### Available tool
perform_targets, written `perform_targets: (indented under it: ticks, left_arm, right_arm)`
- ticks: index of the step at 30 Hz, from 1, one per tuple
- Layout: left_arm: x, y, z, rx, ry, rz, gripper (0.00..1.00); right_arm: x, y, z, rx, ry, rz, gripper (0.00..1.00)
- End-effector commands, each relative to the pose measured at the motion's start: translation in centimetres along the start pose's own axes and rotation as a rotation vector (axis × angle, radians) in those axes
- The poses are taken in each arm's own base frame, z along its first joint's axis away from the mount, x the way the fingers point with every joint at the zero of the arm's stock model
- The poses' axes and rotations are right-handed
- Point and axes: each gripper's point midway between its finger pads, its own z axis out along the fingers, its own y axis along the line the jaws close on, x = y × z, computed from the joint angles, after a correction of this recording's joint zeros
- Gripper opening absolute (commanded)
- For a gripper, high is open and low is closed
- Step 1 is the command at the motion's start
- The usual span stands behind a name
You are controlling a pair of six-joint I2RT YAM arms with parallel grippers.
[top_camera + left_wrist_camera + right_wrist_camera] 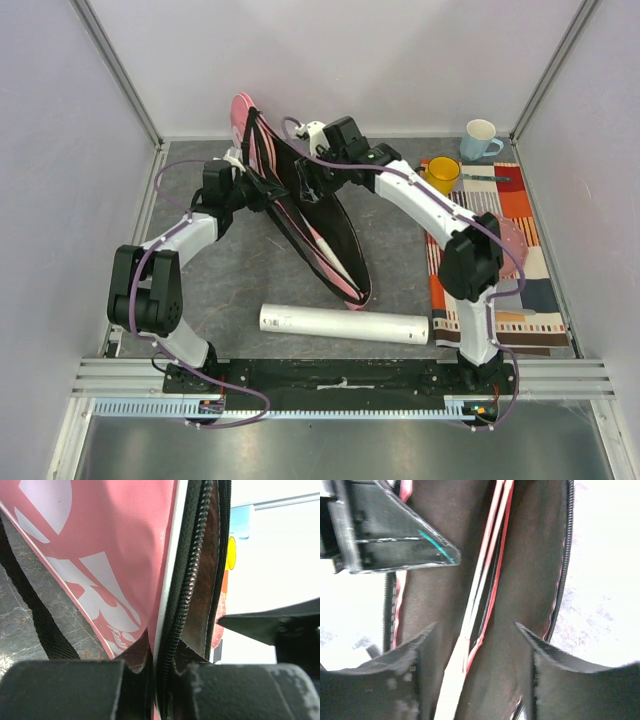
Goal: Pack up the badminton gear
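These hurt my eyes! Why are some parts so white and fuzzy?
Right wrist view: background beside the racket bag is washed out white, the fingers near the lens blurry. Left wrist view: bright glare on the right, zipper sharp. Top view: even light, clear.

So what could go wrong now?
The left gripper pinches only the zipper edge of the bag; a slip could let it flop shut. The right gripper sits open at its mouth over the rackets and might snag one when leaving. The tube, loose on the table, might roll.
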Motion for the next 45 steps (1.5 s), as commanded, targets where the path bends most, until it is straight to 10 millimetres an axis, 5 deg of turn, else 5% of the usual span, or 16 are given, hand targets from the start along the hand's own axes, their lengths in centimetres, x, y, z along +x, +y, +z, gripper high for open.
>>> perform_targets:
  ticks: [1,3,4,5,8,19,25,30,38,45]
  left_arm:
    - [-3.6,-5.5,-1.0,0.124,-0.082,0.081,0.02]
    - [-3.8,-5.6,-1.0,0.123,-0.086,0.069,0.02]
    - [-3.8,-5.8,-1.1,0.124,-0.084,0.063,0.02]
    - [-3.8,-5.7,-1.0,0.119,-0.082,0.056,0.02]
    - [-4.0,-5.9,-1.0,0.119,-0.085,0.044,0.02]
    - [-3.3,-5.7,-0.8,0.137,-0.054,-0.002,0.02]
    - [-2.9,-5.8,-0.6,0.157,-0.036,-0.021,0.02]
    - [-3.1,-5.7,-0.6,0.152,-0.044,-0.031,0.02]
    - [-3.5,-5.7,-0.4,0.143,-0.058,-0.062,0.02]
    - [-3.5,-5.1,-0.3,0.085,-0.058,-0.091,0.02]
  right_arm:
    - [-1.6,1.6,-5.5,-0.024,-0.065,-0.090,0.72]
    - [-1.9,1.5,-7.7,0.011,-0.111,-0.127,0.80]
    - [-0.5,1.1,-7.2,0.026,-0.112,-0.123,0.97]
    - [-1.4,1.5,-9.6,0.040,-0.182,-0.131,0.98]
    - [-0.2,0.9,-11.6,0.108,-0.259,-0.108,0.97]
    - [5.2,-3.4,-9.8,0.002,-0.168,0.049,0.98]
    - [6.7,-0.5,-8.0,-0.240,-0.215,0.079,0.98]
    - [6.3,2.5,-8.4,-0.383,-0.277,0.096,0.97]
    - [6.1,6.2,-7.9,-0.419,-0.265,0.059,0.95]
    - [6.7,5.7,-6.7,-0.244,-0.208,-0.005,0.96]
